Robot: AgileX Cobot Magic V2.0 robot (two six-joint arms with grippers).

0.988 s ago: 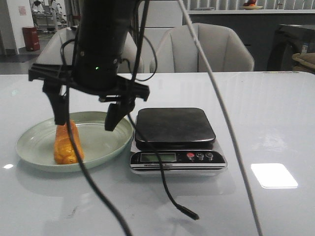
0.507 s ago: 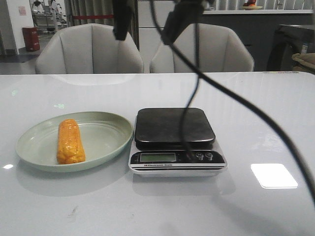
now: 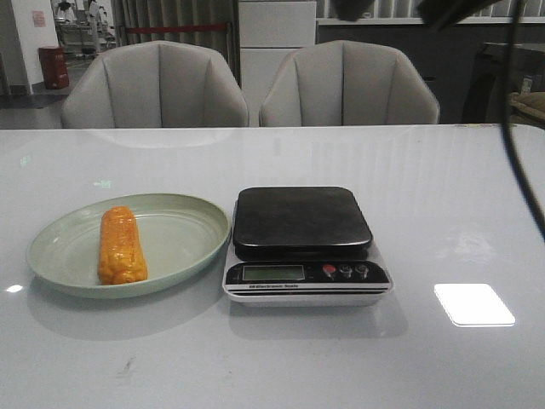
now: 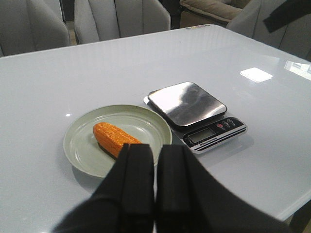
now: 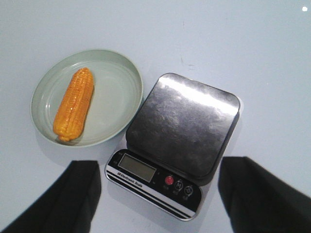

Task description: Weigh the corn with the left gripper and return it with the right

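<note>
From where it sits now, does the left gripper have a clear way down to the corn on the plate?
Probably yes. The corn lies uncovered on the plate, apart from the scale. But the left gripper is shut and held well above, so it would have to open first.

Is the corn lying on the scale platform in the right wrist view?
No, the corn lies in the green plate, beside the scale, whose platform is bare.

corn (image 3: 120,246): orange-yellow, flat on plate | left claw (image 4: 154,182): apparently closed, empty
</note>
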